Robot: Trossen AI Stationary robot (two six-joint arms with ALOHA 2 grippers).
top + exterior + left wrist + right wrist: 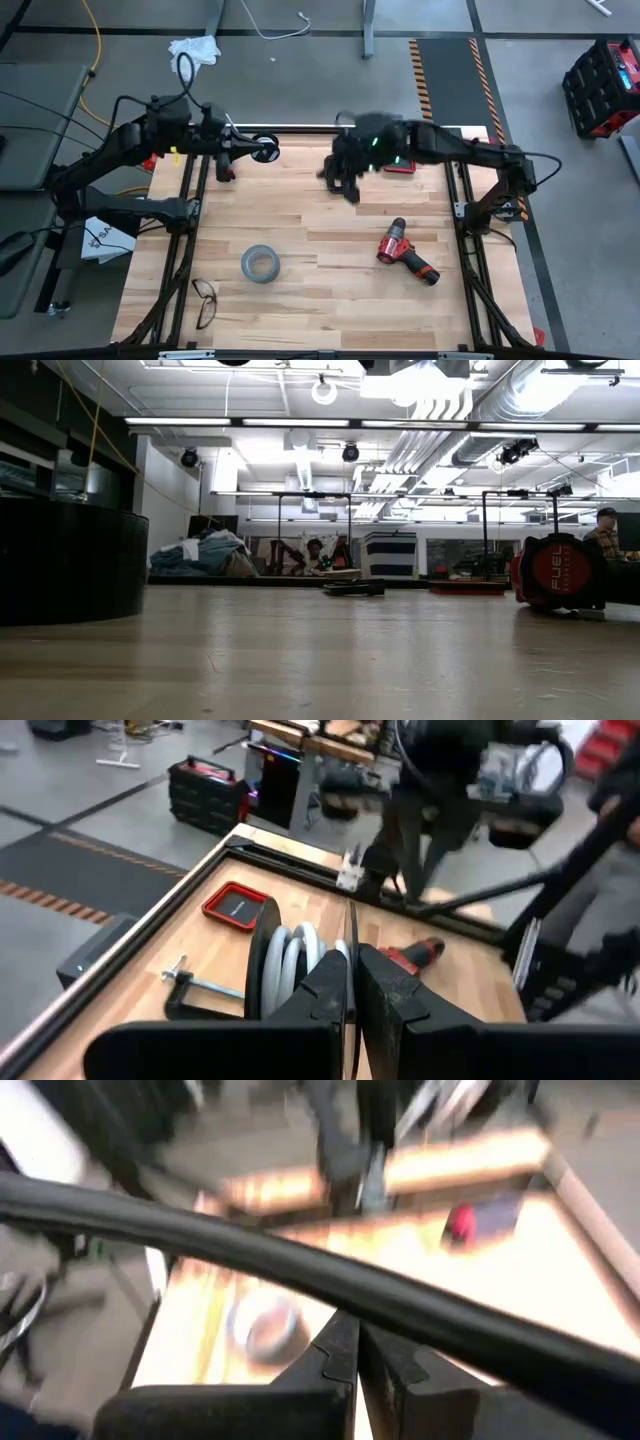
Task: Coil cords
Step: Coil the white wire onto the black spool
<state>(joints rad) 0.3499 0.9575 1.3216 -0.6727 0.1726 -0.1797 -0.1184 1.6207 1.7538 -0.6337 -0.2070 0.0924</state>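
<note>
The cord is a thin white cable (295, 958) wound in a few turns between black round discs (267, 150). My left gripper (250, 150) holds it above the table's far left edge. In the left wrist view the shut fingers of my left gripper (355, 982) close on one thin disc. My right gripper (347, 185) hangs over the far middle of the table, shut with nothing between the fingers of my right gripper (358, 1345). It is apart from the cord. My left gripper pinches the rim of one thin black disc (352, 935) between its two fingers. The fingers come roughly level from the table's left. The disc stands on edge, lifted clear of the table, with the white turns wound right beside it.
A grey tape roll (259, 264) lies near the table's middle front, a red drill (405, 255) to its right, and glasses (204, 300) at the near left. A red case (400, 166) and a black clamp (195, 992) lie by the far edge. A black arm cable (300, 1275) crosses the right wrist view.
</note>
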